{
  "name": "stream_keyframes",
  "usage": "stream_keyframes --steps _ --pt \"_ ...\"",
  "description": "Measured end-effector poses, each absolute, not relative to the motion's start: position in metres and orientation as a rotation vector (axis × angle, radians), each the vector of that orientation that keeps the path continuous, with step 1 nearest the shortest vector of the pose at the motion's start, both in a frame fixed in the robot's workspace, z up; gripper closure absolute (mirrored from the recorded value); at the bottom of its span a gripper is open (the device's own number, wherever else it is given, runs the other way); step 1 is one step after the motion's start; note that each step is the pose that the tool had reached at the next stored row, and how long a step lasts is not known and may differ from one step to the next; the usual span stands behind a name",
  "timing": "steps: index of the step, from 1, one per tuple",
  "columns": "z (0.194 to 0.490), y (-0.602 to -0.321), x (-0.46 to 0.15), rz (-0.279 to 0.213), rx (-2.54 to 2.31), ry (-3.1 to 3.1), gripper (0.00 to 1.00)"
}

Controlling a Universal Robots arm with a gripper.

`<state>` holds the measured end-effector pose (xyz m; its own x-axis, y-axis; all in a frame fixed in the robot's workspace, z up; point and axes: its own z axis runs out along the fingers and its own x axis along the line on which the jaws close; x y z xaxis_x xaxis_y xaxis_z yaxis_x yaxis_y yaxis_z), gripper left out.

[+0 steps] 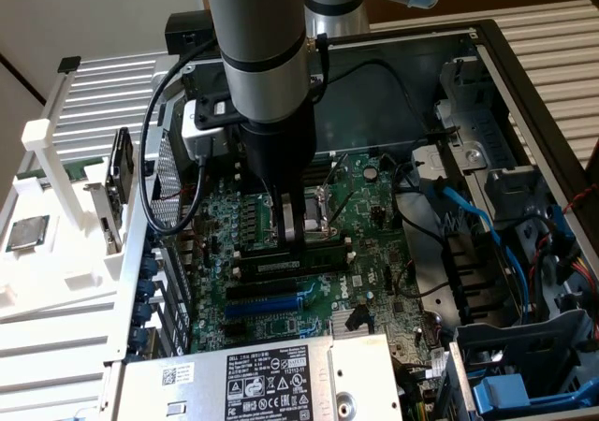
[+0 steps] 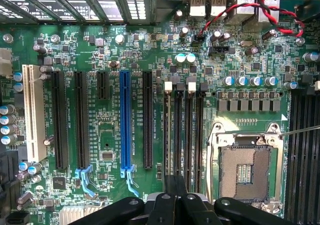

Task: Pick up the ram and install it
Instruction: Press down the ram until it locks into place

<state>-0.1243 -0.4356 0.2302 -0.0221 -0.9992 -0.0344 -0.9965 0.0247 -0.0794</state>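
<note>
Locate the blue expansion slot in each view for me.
Exterior view: the blue expansion slot lies on the motherboard, just camera-side of the gripper.
Wrist view: the blue expansion slot runs between black slots, ending near the gripper.
Shared landmark: the gripper.

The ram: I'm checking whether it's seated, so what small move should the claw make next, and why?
Probably a short, straight push down. The claw is shut, its tips at the top edge of the ram, which stands on edge in a slot beside the empty processor socket. Whether the end clips have latched cannot be told, so pressing seems safer than lifting away.
</note>
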Motion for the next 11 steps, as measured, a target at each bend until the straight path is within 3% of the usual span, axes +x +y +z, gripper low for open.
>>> stream_keyframes --steps 11 --pt "0.2301 -0.4361 -0.1243 -0.051 -2.139 2.189 0.9"
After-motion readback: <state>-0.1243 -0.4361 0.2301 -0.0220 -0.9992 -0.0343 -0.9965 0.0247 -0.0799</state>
